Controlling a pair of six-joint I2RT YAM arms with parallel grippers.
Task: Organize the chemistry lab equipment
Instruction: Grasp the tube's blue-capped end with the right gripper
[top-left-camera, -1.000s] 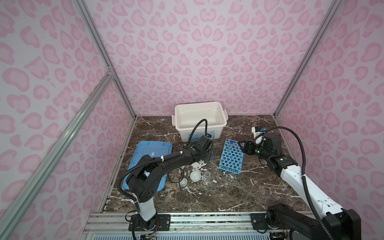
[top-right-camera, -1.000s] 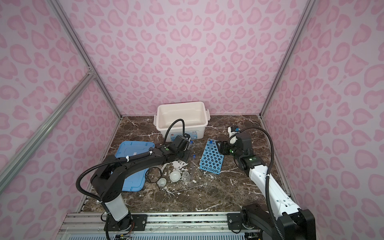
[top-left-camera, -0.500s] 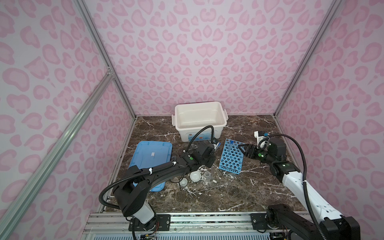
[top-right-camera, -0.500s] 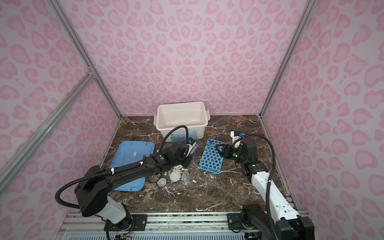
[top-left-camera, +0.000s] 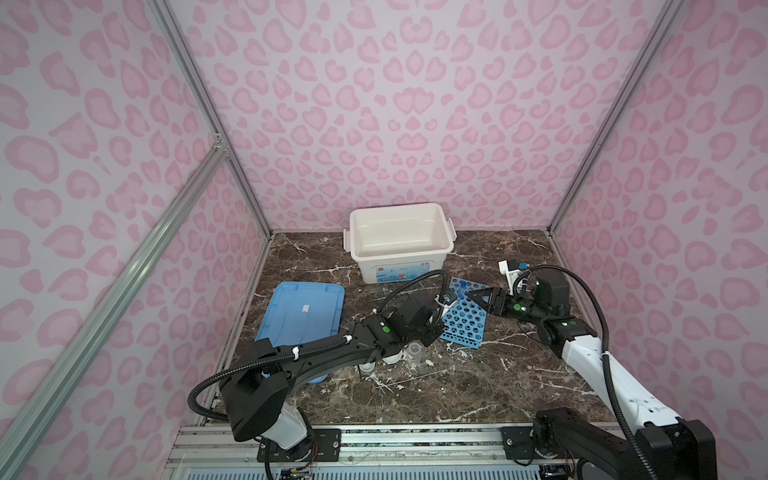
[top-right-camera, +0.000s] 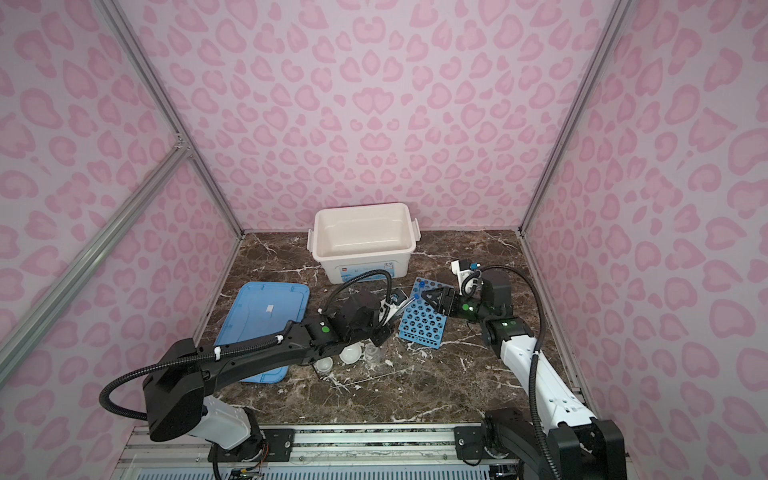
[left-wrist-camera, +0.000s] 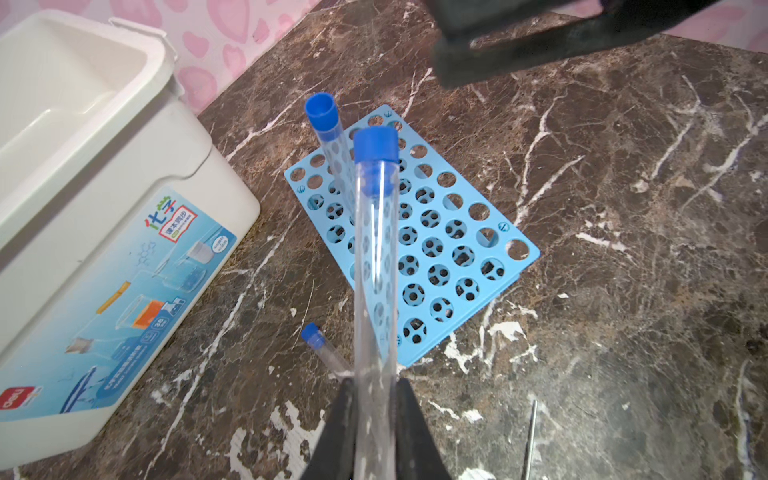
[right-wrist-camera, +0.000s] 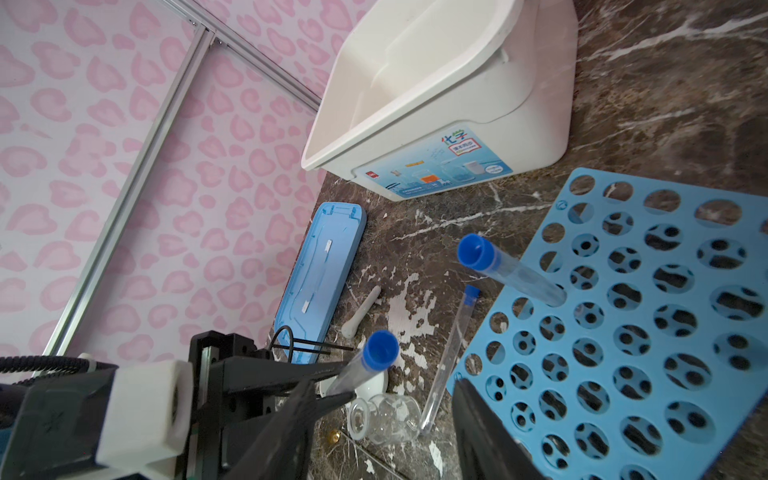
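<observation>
1. We see a clear blue-capped tube (left-wrist-camera: 374, 249) clenched by its lower part in the left hand (left-wrist-camera: 376, 384), held at a slant beside the blue rack (left-wrist-camera: 465, 232).
2. A second tube (left-wrist-camera: 330, 141) stands tilted in a hole of the rack; a third tube (left-wrist-camera: 322, 349) lies on the counter (left-wrist-camera: 623, 208) just beside it.
3. The right hand (top-left-camera: 476, 296) hovers over the rack, released, with nothing in it.

The storage box (top-left-camera: 386, 268) is set at the back; before it, the flat lid (top-left-camera: 303, 311) is laid to the left and the perforated rack (top-left-camera: 467, 322) to the right. A standing tube (left-wrist-camera: 332, 149) is seated in the rack's rear corner, a lying tube (right-wrist-camera: 453, 347) is laid just left of the rack, and a raised tube (left-wrist-camera: 374, 249) is gripped over it by the left tool (left-wrist-camera: 375, 386).
</observation>
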